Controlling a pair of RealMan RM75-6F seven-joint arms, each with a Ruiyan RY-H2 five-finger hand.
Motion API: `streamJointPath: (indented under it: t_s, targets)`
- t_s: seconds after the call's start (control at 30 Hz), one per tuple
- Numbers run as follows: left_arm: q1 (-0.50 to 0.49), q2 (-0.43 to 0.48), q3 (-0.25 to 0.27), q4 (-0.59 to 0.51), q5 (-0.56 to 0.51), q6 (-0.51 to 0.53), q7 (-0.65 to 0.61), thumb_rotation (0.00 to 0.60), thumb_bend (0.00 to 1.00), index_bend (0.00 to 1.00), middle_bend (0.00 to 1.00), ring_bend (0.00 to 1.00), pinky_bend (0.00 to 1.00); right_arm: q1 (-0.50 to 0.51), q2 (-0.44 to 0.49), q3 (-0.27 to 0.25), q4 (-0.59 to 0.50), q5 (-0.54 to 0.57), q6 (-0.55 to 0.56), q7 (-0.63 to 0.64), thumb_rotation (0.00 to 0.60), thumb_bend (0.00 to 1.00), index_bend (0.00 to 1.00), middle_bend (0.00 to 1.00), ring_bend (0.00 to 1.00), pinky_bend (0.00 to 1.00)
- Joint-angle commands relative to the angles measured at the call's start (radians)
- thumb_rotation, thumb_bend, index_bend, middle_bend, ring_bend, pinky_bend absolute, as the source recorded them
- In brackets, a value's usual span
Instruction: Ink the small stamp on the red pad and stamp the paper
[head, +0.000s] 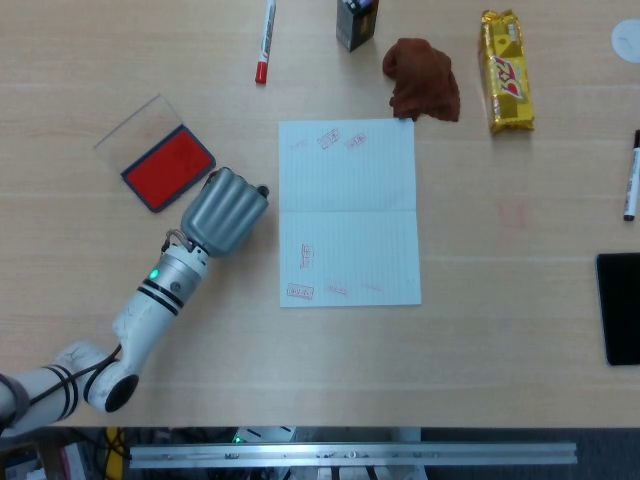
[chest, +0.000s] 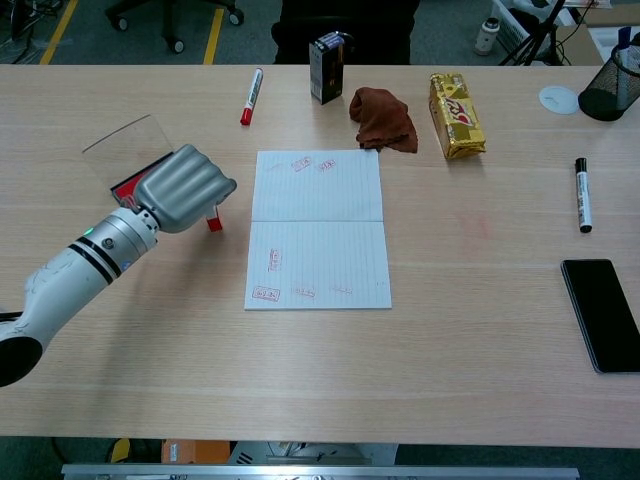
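My left hand (head: 224, 211) (chest: 183, 189) is closed around the small stamp (chest: 214, 221), whose red base pokes out below the fingers in the chest view. In the head view only a dark tip (head: 263, 191) shows at the hand's right edge. The hand is down at the table top between the red ink pad (head: 168, 167) (chest: 124, 186), with its clear lid open behind, and the lined paper (head: 348, 212) (chest: 318, 228). The paper carries several red stamp marks. My right hand is in neither view.
Along the far edge lie a red marker (head: 265, 40), a dark box (head: 355, 22), a brown cloth (head: 423, 79) and a yellow snack bar (head: 505, 70). A black marker (head: 631, 176) and a phone (head: 619, 306) lie at the right.
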Motion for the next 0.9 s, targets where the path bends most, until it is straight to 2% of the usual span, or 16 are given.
streamJointPath:
  t_s: [0.03, 0.2, 0.43, 0.5, 0.7, 0.9]
  targets:
    - [0.003, 0.001, 0.002, -0.006, 0.004, 0.0, 0.005, 0.6, 0.29, 0.53, 1.0, 1.0, 1.0, -0.001, 0.0, 0.0, 0.001, 0.0, 0.001, 0.001, 0.6, 0.19, 0.07, 0.18, 0.09, 0.16]
    - [0.01, 0.012, 0.007, -0.036, 0.008, -0.006, 0.03, 0.6, 0.29, 0.51, 1.0, 1.0, 1.0, -0.002, 0.0, 0.0, 0.002, 0.001, 0.002, 0.003, 0.6, 0.19, 0.07, 0.18, 0.09, 0.16]
    - [0.015, 0.038, -0.004, -0.1, -0.01, -0.017, 0.074, 0.6, 0.29, 0.36, 1.0, 1.0, 1.0, -0.003, 0.0, 0.0, 0.003, -0.001, 0.005, 0.004, 0.6, 0.19, 0.07, 0.18, 0.09, 0.16]
    - [0.022, 0.077, -0.014, -0.173, -0.028, -0.014, 0.094, 0.6, 0.29, 0.31, 0.99, 0.99, 1.0, -0.003, 0.002, 0.002, 0.002, -0.002, 0.008, 0.006, 0.6, 0.19, 0.07, 0.18, 0.09, 0.16]
    - [0.041, 0.19, -0.035, -0.375, -0.097, -0.02, 0.136, 0.6, 0.29, 0.19, 0.85, 0.88, 1.0, 0.003, 0.002, 0.004, 0.002, -0.005, 0.002, 0.011, 0.6, 0.19, 0.07, 0.18, 0.09, 0.16]
    - [0.078, 0.298, -0.06, -0.527, -0.134, 0.024, 0.052, 0.6, 0.29, 0.18, 0.74, 0.75, 1.0, 0.012, 0.008, 0.007, 0.002, -0.005, -0.01, 0.021, 0.6, 0.19, 0.07, 0.18, 0.09, 0.16]
